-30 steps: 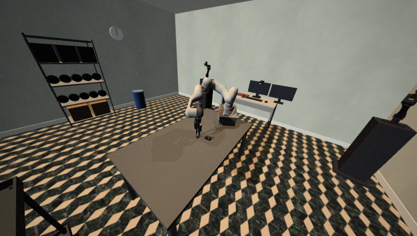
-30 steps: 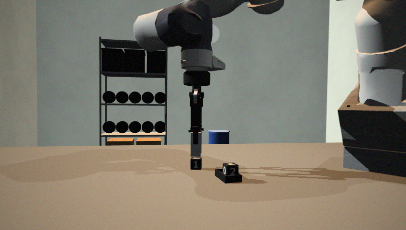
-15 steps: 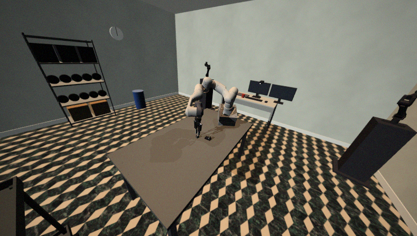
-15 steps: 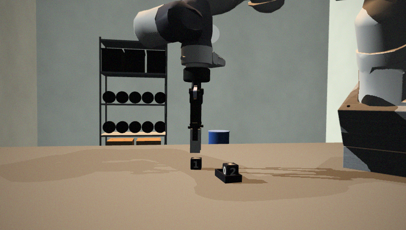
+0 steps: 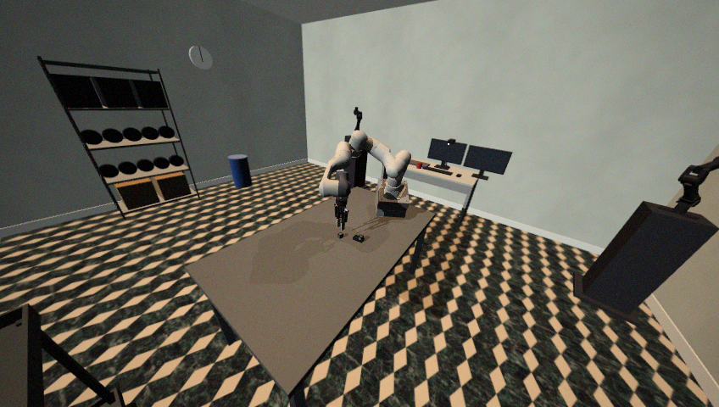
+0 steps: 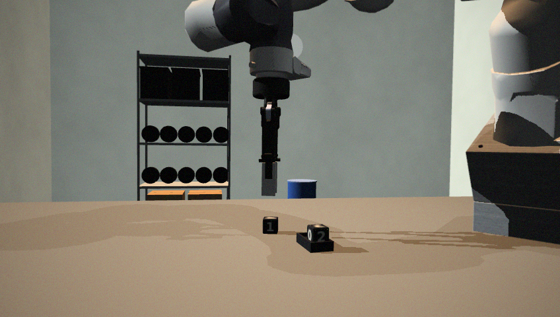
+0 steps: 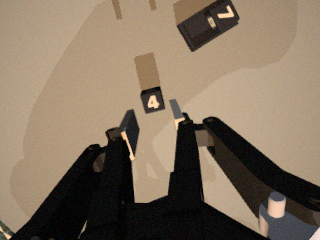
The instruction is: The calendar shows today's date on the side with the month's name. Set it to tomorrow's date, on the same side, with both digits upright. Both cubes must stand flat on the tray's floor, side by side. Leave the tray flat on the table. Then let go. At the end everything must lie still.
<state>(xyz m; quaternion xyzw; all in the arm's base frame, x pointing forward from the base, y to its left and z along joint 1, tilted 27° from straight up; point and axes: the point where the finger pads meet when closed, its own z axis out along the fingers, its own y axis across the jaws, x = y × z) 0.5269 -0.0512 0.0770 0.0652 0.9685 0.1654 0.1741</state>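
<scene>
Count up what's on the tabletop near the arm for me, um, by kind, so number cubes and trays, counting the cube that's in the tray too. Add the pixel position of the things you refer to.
Number cubes: 2, one standing alone [image 5: 340, 235] [image 6: 270, 225] [image 7: 152, 100] and one in the tray [image 6: 318, 233] [image 7: 225, 15]
Trays: 1 [image 5: 356, 240] [image 6: 321, 247] [image 7: 193, 42]
Total: 3

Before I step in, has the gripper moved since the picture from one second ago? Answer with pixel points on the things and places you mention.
Yes, upward: in the exterior view its fingertips were down at the top of the cube showing 1 [image 6: 269, 226]; now the gripper [image 5: 341, 227] [image 6: 269, 195] [image 7: 153, 115] hangs clear above it.
</scene>
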